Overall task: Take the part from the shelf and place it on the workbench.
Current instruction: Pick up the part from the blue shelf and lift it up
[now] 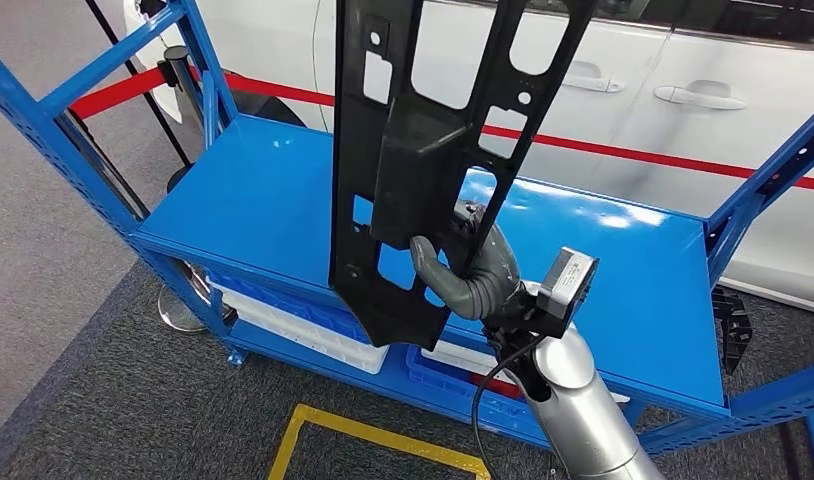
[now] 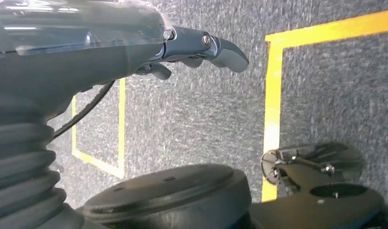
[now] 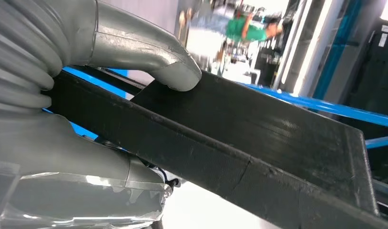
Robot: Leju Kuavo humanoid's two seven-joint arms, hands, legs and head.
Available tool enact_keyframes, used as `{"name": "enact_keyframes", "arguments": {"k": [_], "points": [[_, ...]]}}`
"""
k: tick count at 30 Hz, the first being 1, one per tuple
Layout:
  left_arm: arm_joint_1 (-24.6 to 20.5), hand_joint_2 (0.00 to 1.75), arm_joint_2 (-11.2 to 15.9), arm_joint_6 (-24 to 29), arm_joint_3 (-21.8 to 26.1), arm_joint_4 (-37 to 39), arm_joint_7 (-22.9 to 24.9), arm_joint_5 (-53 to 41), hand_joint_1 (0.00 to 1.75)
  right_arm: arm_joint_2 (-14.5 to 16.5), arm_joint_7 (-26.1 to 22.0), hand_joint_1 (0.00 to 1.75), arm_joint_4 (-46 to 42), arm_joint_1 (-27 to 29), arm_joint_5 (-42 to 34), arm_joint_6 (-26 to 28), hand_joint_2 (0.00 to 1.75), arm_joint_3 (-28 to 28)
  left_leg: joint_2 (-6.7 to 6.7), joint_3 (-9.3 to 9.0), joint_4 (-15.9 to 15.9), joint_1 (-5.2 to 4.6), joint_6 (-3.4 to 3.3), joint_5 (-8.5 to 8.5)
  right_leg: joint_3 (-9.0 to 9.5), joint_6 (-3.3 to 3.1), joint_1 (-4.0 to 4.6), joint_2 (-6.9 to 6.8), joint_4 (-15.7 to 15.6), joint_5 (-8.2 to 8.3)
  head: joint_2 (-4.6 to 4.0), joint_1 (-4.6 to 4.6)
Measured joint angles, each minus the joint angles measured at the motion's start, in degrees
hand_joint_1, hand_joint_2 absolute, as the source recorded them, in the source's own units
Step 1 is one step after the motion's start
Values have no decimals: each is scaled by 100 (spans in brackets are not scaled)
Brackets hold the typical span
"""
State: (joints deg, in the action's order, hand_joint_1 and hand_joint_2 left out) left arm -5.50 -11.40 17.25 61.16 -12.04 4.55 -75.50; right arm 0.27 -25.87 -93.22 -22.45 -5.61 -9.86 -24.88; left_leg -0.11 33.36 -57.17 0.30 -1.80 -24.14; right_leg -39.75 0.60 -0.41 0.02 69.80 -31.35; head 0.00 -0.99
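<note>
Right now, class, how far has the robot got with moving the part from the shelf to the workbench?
Done: the black part is off the blue shelf, lifted above it. In hand: the right hand grips the part near its lower end, thumb pressed on its face. The left hand holds nothing, above the carpet. Left: carrying it to the workbench and setting it down.
</note>
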Motion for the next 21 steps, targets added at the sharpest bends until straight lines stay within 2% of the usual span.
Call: {"name": "enact_keyframes", "arguments": {"k": [1, 2, 3, 4, 5, 7, 8, 11, 12, 13, 15, 16, 17, 18, 19, 21], "points": [[-2, 175, -4, -8, 4, 0, 23, 15, 0, 9, -1, 175, 76, 81, -135, -116, 175, 25, 2, 6, -4, 0, 0, 6, -153, 20, -12, 0, 327, -128, 0, -1], [-6, 175, -9, -12, 8, 0, 40, 27, 0, 21, 0, 175, 155, 156, -252, -218, 175, 46, 1, 12, -9, 1, 1, 9, -222, 35, -27, -2, 479, -147, 0, -1], [-15, 175, -15, -16, 11, 0, 51, 34, 0, 35, -7, 175, 226, 219, -352, -311, 175, 62, -2, 19, -20, 3, 7, 8, -184, 48, -44, -3, 417, -57, 0, 0], [-30, 175, -21, -25, 13, 0, 55, 39, 0, 54, -28, 175, 286, 261, -430, -396, 175, 75, -6, 25, -39, 7, 17, 4, -32, 56, -64, -5, 137, 119, 0, -1], [-47, 175, -25, -37, 13, 0, 57, 40, 0, 76, -64, 175, 336, 286, -493, -480, 175, 84, -9, 34, -66, 9, 36, -7, 178, 60, -83, -7, -270, 296, 0, 1], [-82, 175, -29, -62, 13, 0, 72, 40, 0, 129, -163, 175, 420, 324, -580, -654, 175, 96, -14, 63, -128, -5, 97, -33, 488, 23, -80, 3, -876, 512, 0, -3], [-95, 175, -28, -71, 15, 0, 82, 43, 0, 159, -202, 175, 456, 352, -603, -726, 175, 100, -15, 74, -143, -13, 133, -38, 538, -10, -68, 10, -990, 532, 0, -4], [-118, 175, -27, -95, 27, 0, 106, 56, 0, 243, -240, 175, 558, 451, -630, -852, 175, 106, -19, 93, -154, 0, 230, -43, 514, -137, -48, 19, -1010, 579, 0, -7], [-123, 175, -27, -104, 32, 0, 110, 61, 0, 274, -239, 175, 589, 469, -632, -876, 175, 106, -18, 130, -242, 8, 260, -130, 501, -182, -55, 13, -1025, 605, 0, -9], [-131, 175, -27, -112, 38, 0, 112, 66, 0, 307, -237, 175, 617, 484, -633, -897, 175, 106, -17, 204, -437, 14, 286, -292, 481, -221, -65, 7, -1040, 632, 0, -11], [-157, 175, -26, -127, 49, 0, 113, 74, 0, 361, -228, 175, 669, 512, -633, -927, 175, 106, -14, 441, -1125, 21, 324, -745, 422, -268, -58, -2, -1042, 677, 0, -16], [-171, 175, -25, -131, 52, 0, 113, 75, 0, 376, -222, 175, 696, 533, -633, -938, 175, 106, -13, 538, -1471, 23, 333, -920, 387, -277, -47, -5, -1040, 701, 0, -15], [-179, 175, -25, -132, 55, 0, 113, 75, 0, 386, -216, 175, 722, 553, -633, -946, 175, 106, -13, 565, -1676, 23, 332, -1005, 353, -279, -35, -5, -1038, 725, 0, -15], [-179, 175, -25, -132, 56, 0, 118, 73, 0, 397, -209, 175, 750, 570, -633, -952, 175, 106, -14, 490, -1668, 23, 320, -984, 319, -278, -24, 6, -1034, 752, 0, -15], [-172, 175, -25, -133, 56, 0, 125, 71, 0, 407, -202, 175, 773, 580, -631, -954, 175, 106, -18, 303, -1424, 21, 295, -869, 289, -272, -13, 27, -1032, 780, 0, -15], [-136, 175, -22, -133, 57, 0, 143, 61, 0, 432, -193, 175, 803, 581, -628, -962, 175, 108, -75, -198, -599, 6, 220, -609, 239, -246, 6, 79, -1028, 842, 0, -13]]}}
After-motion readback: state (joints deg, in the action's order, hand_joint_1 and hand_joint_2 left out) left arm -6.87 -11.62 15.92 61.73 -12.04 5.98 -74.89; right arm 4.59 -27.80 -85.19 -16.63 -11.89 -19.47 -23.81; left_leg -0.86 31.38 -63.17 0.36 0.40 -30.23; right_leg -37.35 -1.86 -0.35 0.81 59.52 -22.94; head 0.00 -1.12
